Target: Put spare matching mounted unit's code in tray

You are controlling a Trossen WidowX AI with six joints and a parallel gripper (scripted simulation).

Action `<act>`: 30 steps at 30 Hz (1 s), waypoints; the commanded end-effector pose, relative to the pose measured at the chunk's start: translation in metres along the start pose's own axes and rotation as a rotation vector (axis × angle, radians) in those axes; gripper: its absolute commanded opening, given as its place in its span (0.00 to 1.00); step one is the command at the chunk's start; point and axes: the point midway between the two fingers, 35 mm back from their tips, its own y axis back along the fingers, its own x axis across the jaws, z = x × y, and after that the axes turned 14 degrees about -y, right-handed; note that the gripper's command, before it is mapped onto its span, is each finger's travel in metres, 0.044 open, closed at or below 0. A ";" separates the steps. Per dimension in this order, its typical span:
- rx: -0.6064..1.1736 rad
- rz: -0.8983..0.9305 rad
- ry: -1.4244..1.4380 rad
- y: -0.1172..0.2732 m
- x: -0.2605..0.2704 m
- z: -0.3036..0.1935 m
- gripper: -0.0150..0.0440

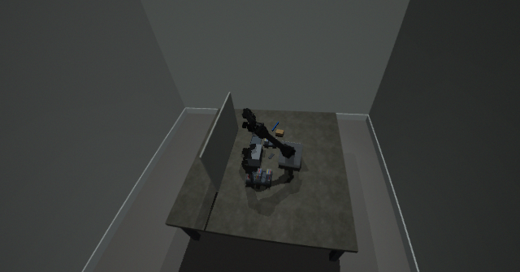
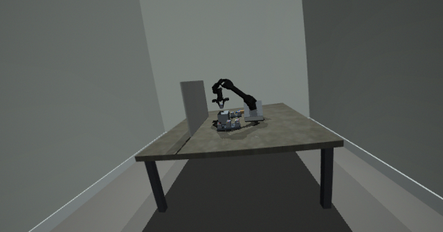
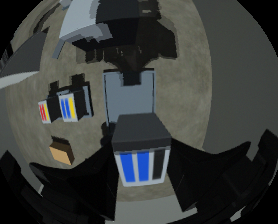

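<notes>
My gripper [image 2: 221,104] [image 3: 138,139] is shut on a dark spare with a white label striped blue, blue and black [image 3: 142,131]. It holds the spare above the table. In the wrist view a flat grey-blue tray [image 3: 130,95] [image 1: 256,140] lies below and just beyond the spare, which covers its near edge. No unit shows in the visible part of the tray. Two other spares, one striped blue, blue and yellow [image 3: 68,107], one with red and yellow [image 3: 44,112], stand left of the tray. The mounted unit and its printed code cannot be made out.
A large grey box [image 1: 255,155] [image 2: 223,117] [image 3: 115,25] stands beyond the tray in the wrist view. A row of small units [image 1: 260,178] [image 2: 228,125] lies near it. An orange block [image 1: 279,132] [image 3: 61,153], a blue stick [image 1: 275,126] and an upright partition [image 1: 219,142] [image 2: 194,104] also show.
</notes>
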 end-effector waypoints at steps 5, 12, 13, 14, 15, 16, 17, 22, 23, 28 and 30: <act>-0.004 0.001 -0.006 -0.009 0.001 0.000 0.25; -0.004 0.001 -0.006 -0.015 0.000 0.000 0.25; -0.004 0.001 -0.006 -0.016 0.000 0.000 0.25; -0.004 0.001 -0.006 -0.017 0.000 0.000 0.25; -0.004 0.001 -0.006 -0.018 0.000 0.000 0.25; -0.004 0.001 -0.006 -0.019 0.000 0.000 0.25; -0.004 0.001 -0.006 -0.020 0.000 0.000 0.25; -0.004 0.001 -0.006 -0.025 0.000 0.001 0.25; -0.004 0.001 -0.006 -0.026 0.000 0.001 0.25; -0.005 0.001 -0.006 -0.030 0.000 0.001 0.25; -0.005 0.001 -0.006 -0.032 0.000 0.001 0.25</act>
